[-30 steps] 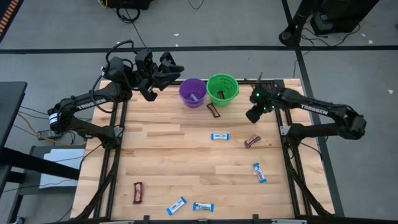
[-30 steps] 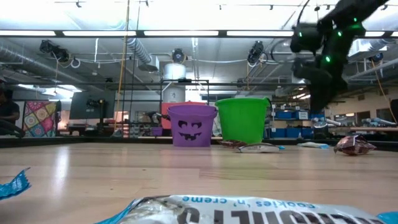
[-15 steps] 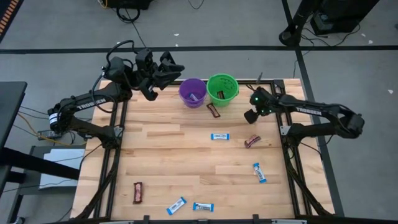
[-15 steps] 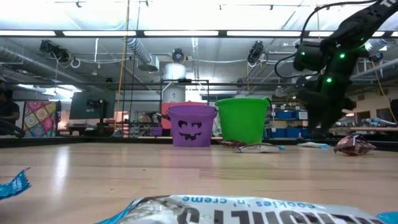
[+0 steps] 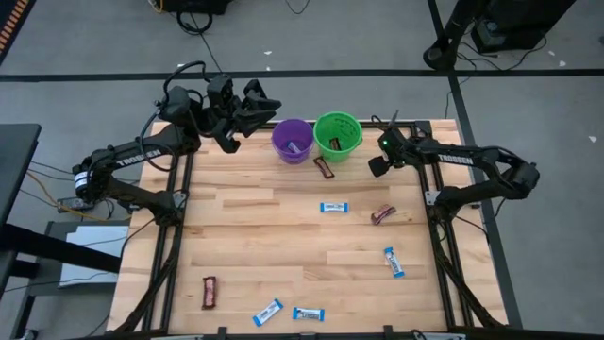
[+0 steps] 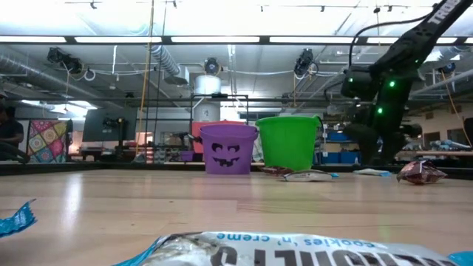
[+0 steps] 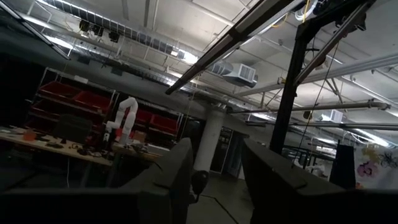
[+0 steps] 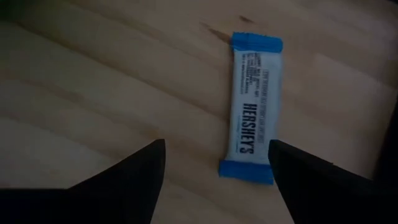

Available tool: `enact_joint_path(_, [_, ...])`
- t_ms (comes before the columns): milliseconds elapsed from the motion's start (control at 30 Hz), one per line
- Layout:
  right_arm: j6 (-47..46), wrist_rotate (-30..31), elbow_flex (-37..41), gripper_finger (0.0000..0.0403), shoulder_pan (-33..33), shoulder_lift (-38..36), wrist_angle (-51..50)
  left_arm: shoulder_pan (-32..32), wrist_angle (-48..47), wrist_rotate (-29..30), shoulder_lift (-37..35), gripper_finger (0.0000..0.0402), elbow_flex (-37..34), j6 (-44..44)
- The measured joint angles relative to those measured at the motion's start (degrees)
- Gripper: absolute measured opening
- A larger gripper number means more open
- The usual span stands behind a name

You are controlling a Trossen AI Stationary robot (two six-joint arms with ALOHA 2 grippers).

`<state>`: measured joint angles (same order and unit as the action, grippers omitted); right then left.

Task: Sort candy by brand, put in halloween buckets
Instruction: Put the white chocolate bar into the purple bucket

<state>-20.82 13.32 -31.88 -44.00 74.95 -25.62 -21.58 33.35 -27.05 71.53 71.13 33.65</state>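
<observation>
The purple bucket (image 5: 293, 140) and the green bucket (image 5: 338, 134) stand side by side on their bases at the table's far edge. A blue-and-white candy lies in the purple one and a dark candy in the green one. Loose candy lies flat on the table: a maroon bar (image 5: 325, 168) next to the green bucket, a blue bar (image 5: 332, 207), a maroon bar (image 5: 382, 215) and a blue bar (image 5: 394, 262). My right gripper (image 5: 375, 170) hovers open to the right of the green bucket; its wrist view shows a blue-and-white bar (image 8: 252, 134) beyond its fingers (image 8: 216, 149). My left gripper (image 5: 260, 102) waits open, raised at the far left.
More candy lies near the front edge: a maroon bar (image 5: 209, 292) at the left and two blue bars (image 5: 268, 312) (image 5: 309, 314) in the middle. A dark frame runs along both sides of the table. The wooden middle of the table (image 5: 264, 236) holds loose candy.
My right gripper has come down toward the table and drifted a little toward the left edge, closer to the green bucket. My left arm has kept still, and no candy has moved.
</observation>
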Motion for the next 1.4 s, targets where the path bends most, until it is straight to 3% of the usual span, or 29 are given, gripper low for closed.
enact_joint_path(167, [0.3, -2.1, -0.1, 0.0295, -1.6, 4.9, 4.1, 0.0, 0.0, 0.0, 0.0, 0.0142, 0.0, 0.0])
enact_joint_path(367, [1.1, 0.3, -0.3, 0.0295, -0.7, 6.7, 4.8, 0.3, 0.0, 0.0, 0.0, 0.0142, 0.0, 1.1])
enact_joint_path(533, [-1.4, -1.3, -0.6, 0.0295, -0.3, 3.9, -0.4, 0.8, 0.1, -0.1, 0.0, 0.0142, 0.0, 1.2])
enact_joint_path(700, [-0.3, 4.5, -2.4, 0.0295, 0.4, -0.7, -2.6, 0.8, 0.1, -0.2, 0.0, 0.0142, 0.0, 1.2])
enact_joint_path(833, [0.6, 5.3, -2.6, 0.0295, -0.9, -2.0, -2.3, 0.8, 0.1, -0.2, 0.0, 0.0142, 0.0, 1.1])
enact_joint_path(1167, [3.0, 1.6, -2.6, 0.0295, -4.2, 4.7, -0.4, 0.8, 0.1, -0.2, 0.0, 0.0142, 0.0, 1.1])
enact_joint_path(1400, [3.3, 4.8, -2.6, 0.0295, -3.1, 6.7, -0.3, 0.8, 0.2, -0.2, 0.0, 0.0142, 0.0, 1.1])
